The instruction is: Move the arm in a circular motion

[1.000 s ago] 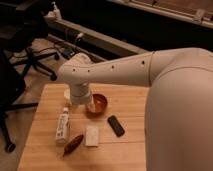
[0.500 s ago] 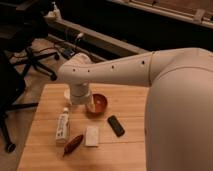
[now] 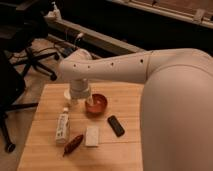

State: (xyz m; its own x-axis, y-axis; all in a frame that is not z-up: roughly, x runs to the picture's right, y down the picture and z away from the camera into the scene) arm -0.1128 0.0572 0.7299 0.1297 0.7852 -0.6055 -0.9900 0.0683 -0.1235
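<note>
The arm (image 3: 175, 110) fills the right foreground and reaches left over the table (image 3: 127, 97), then bends down at a joint. Along the table's near part lie a white block (image 3: 92, 135), a bottle (image 3: 62, 126) and a black device (image 3: 116, 125). Behind them the gripper (image 3: 90, 101) hangs at the left rim of a red bowl (image 3: 98, 105), and whether it is wide or narrow cannot be told. A chair (image 3: 31, 55) stands beyond.

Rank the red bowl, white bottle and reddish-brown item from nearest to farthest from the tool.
1. Red bowl, beside the tool hanging below the arm.
2. White bottle, nearer the camera, on the table.
3. Reddish-brown item, by the front edge.
</note>
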